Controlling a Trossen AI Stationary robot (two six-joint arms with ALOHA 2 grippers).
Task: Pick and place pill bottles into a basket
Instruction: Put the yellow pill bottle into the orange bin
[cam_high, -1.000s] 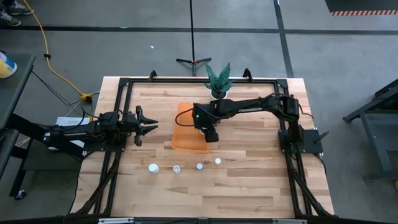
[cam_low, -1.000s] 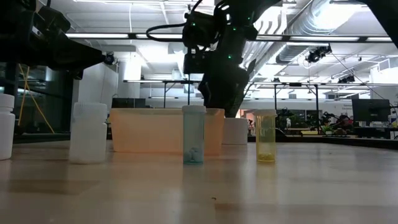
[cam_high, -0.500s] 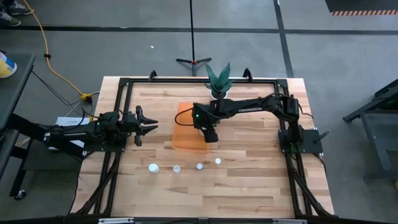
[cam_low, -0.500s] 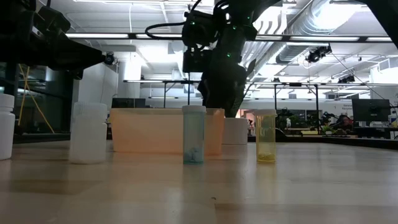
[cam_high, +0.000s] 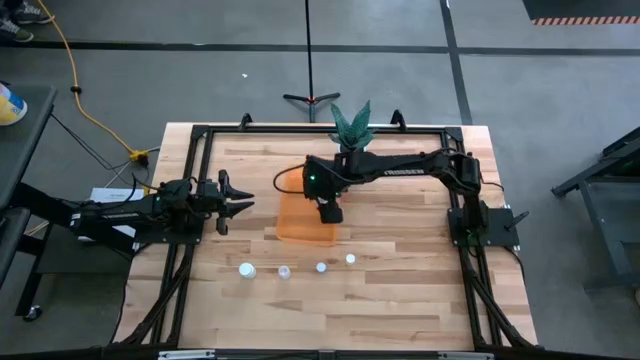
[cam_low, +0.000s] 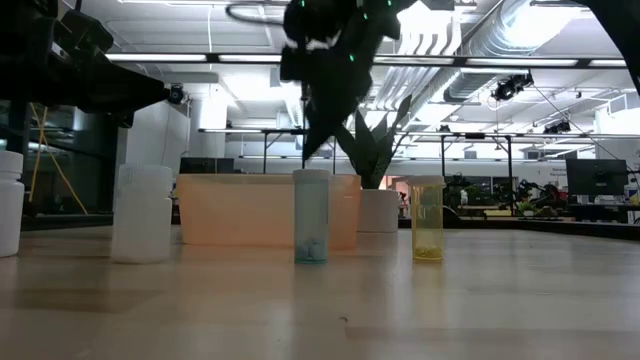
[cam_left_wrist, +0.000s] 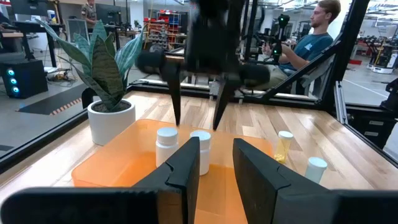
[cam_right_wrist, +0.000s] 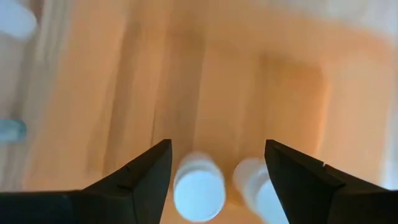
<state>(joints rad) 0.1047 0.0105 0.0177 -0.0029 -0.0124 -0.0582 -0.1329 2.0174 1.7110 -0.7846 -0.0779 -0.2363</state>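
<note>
Right gripper (cam_high: 327, 212) being held released above the orange basket (cam_high: 300, 228) mid-table, two white pill bottles (cam_right_wrist: 199, 189) standing inside it, four bottles (cam_high: 284, 271) lined toward the near edge, left gripper (cam_high: 238, 201) released near the left edge.

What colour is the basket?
Translucent orange basket, clearest in the left wrist view.
</note>
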